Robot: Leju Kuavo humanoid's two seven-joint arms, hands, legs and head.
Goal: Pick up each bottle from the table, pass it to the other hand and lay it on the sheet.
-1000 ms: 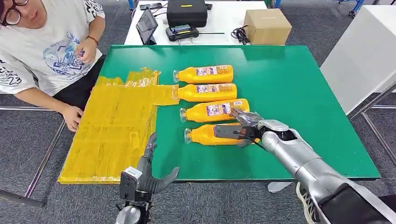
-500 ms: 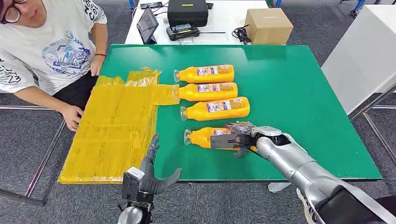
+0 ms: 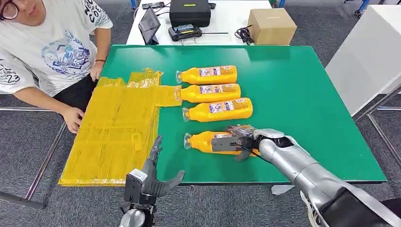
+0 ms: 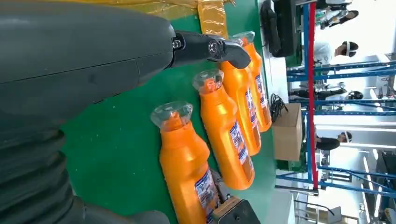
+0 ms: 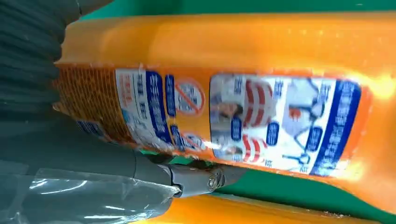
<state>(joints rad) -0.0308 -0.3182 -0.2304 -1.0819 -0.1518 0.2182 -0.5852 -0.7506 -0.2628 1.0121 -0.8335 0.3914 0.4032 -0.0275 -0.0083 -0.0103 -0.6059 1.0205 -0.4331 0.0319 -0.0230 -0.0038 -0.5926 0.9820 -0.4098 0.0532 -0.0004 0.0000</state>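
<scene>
Right hand (image 3: 236,141) hides nearest bottle's (image 3: 205,140) base.

Green table (image 3: 293,90) carries the work area. Person in white printed T-shirt (image 3: 52,47) sits at its far-left corner, well away from the right hand (image 3: 241,139); one of the person's hands (image 3: 73,119) rests beside the table edge, farther from the robot than the left hand (image 3: 151,177). White table (image 3: 227,19) beyond holds black case (image 3: 189,12), tablet (image 3: 149,26), cardboard box (image 3: 271,26), coiled cable (image 3: 243,34). White cabinet (image 3: 366,56) stands beyond the right hand, off to its right. Grey carpet (image 3: 28,142).
</scene>
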